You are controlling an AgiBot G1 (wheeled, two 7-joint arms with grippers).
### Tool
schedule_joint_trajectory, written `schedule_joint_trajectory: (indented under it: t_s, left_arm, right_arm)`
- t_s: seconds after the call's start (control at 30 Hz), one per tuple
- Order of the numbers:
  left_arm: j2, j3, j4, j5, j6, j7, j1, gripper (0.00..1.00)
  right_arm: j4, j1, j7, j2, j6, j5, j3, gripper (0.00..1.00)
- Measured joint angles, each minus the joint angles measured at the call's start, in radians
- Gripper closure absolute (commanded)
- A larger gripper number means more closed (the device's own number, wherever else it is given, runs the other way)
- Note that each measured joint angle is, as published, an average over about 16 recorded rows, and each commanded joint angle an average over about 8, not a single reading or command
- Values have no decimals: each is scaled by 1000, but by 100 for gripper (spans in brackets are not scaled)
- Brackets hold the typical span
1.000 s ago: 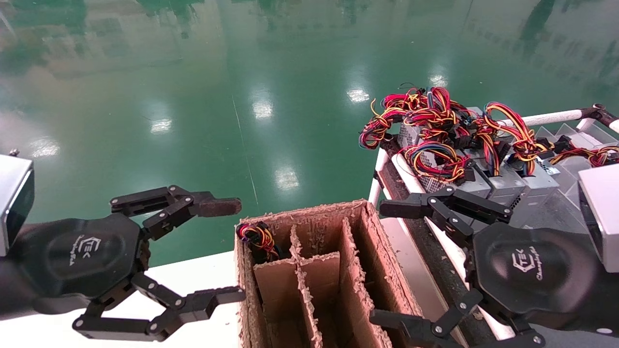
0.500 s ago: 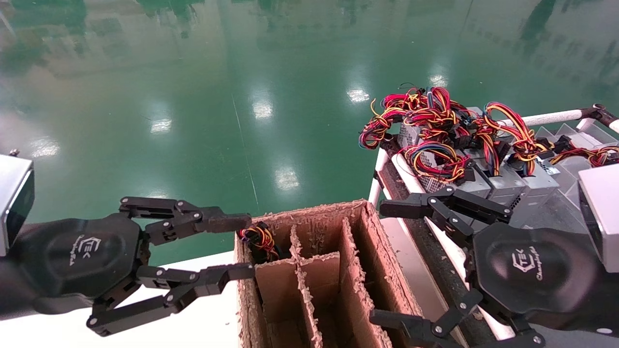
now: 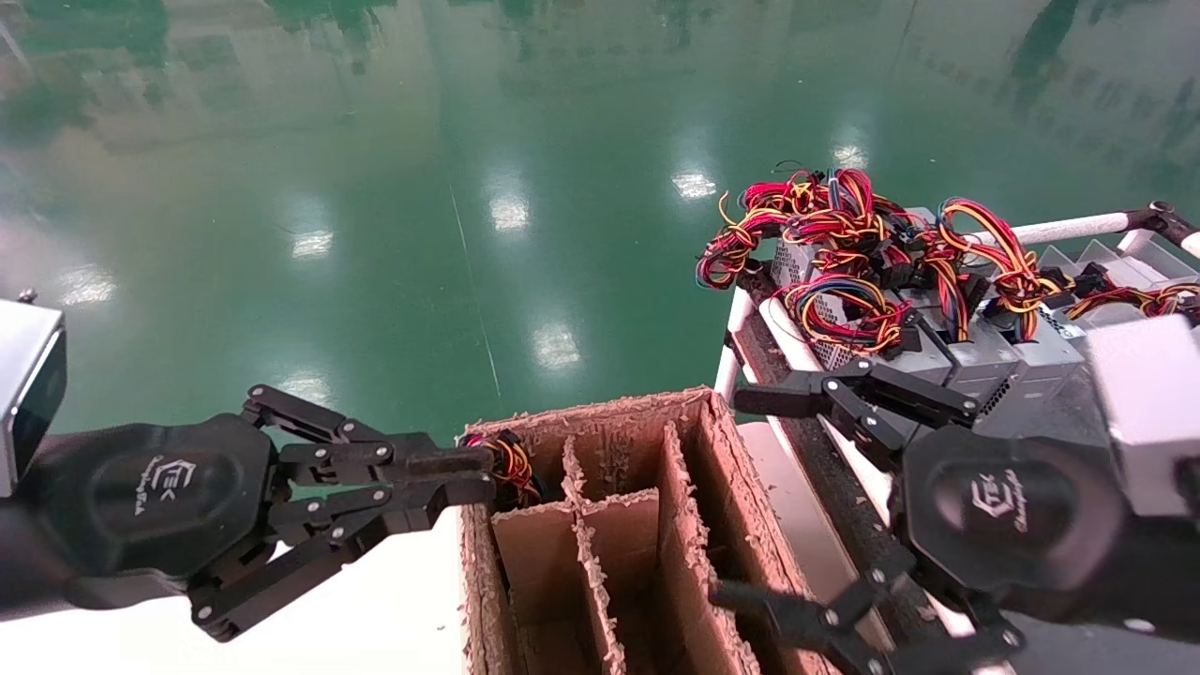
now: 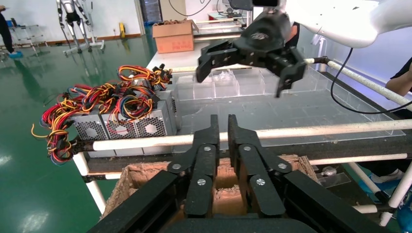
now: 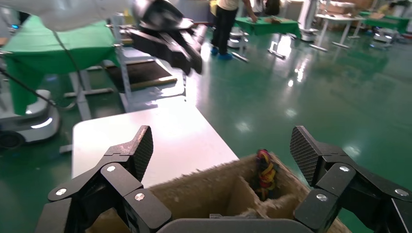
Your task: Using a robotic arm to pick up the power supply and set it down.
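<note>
Probably heavy, rigid, slick — the power supply (image 3: 848,342) behind the cardboard box (image 3: 619,525) wants gripping across its casing; right gripper (image 3: 764,497) gapes wide.

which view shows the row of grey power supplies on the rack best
The left wrist view: the power supplies show their fan grilles side by side. The head view buries them under wires behind the right end effector. The right wrist view shows none.

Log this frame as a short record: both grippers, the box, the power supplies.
left gripper: shut, empty, at the cardboard box's far-left corner
right gripper: open, empty, beside the box's right wall
cardboard box: open, divided; one wire bundle shows in its far-left compartment
power supplies: grey units with tangled wires, on the rack at right
</note>
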Motion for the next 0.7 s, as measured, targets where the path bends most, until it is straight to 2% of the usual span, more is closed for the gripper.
schedule_joint_trajectory:
  t_s: [0.07,0.13,0.33,0.4,0.7]
  left_arm:
    - [0,0,0,0,0,0,0,100]
    - [0,0,0,0,0,0,0,93]
    - [0,0,0,0,0,0,0,18]
    - [0,0,0,0,0,0,0,0]
    - [0,0,1,0,-1,0,0,0]
  right_arm:
    - [-10,6,-3,-11,19,-20,-7,0]
    - [-20,13,-5,-22,38,-42,-14,0]
    - [-48,36,-9,-59,101,-111,-36,0]
    - [-54,42,-11,-68,115,-126,-42,0]
    - [-81,69,3,-112,177,-194,-71,0]
